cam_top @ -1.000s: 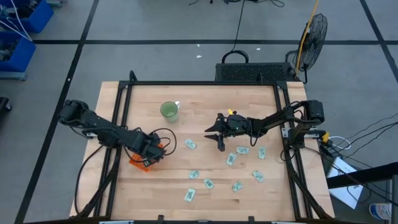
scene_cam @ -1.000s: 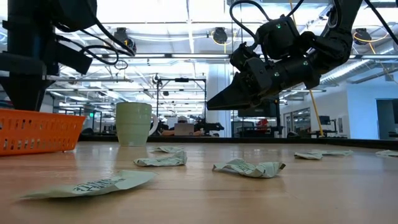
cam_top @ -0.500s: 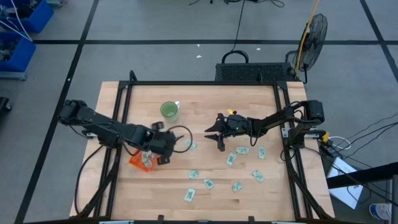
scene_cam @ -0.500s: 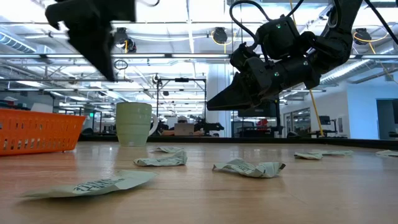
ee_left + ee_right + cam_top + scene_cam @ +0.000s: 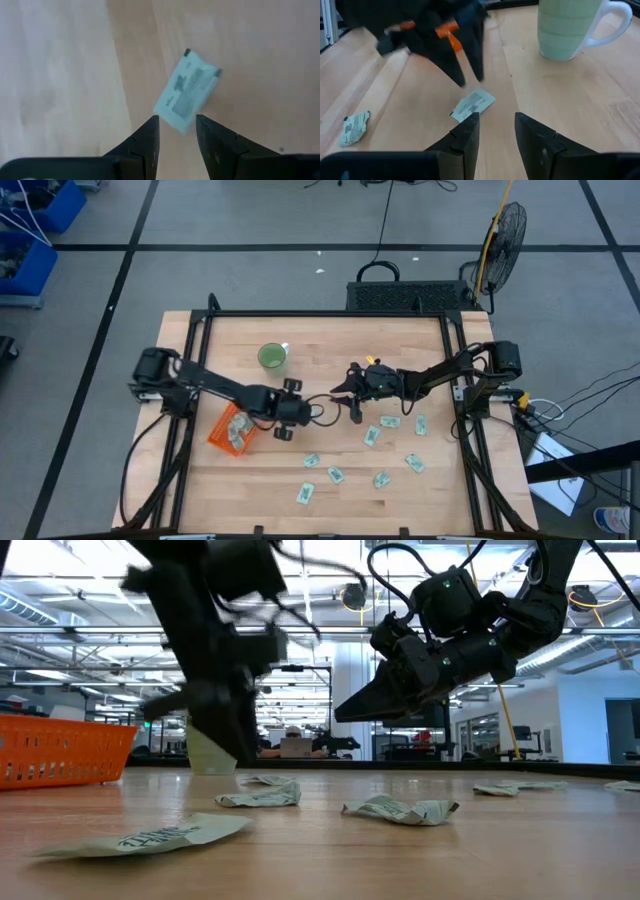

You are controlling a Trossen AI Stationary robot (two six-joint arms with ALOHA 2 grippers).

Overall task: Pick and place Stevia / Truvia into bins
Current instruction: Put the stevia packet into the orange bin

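1. While I watch from the high view, the L gripper (image 5: 291, 420) sits mid-table, just right of the bin (image 5: 229, 428), fingers apart w/ nothing between them.
2. L wrist view: one packet (image 5: 186, 92) lies flat on the wood just ahead of the L fingertips (image 5: 151, 122), not gripped.
3. R gripper (image 5: 352, 405) hangs above the table near centre, jaws parted, empty; low view shows it clear of the wood.
4. R wrist view: same packet (image 5: 472, 105) lies between the two grippers, L gripper's dark fingers (image 5: 470, 52) right over it, cup (image 5: 570, 27) beyond.
5. Bin is orange, left of centre, w/ a few packets inside (image 5: 235, 429).
6. Other packets (image 5: 372, 436) are scattered over the table's right & front part, well apart from the bin.
7. Cup (image 5: 272, 358) stands upright behind the bin, toward the table's far side.
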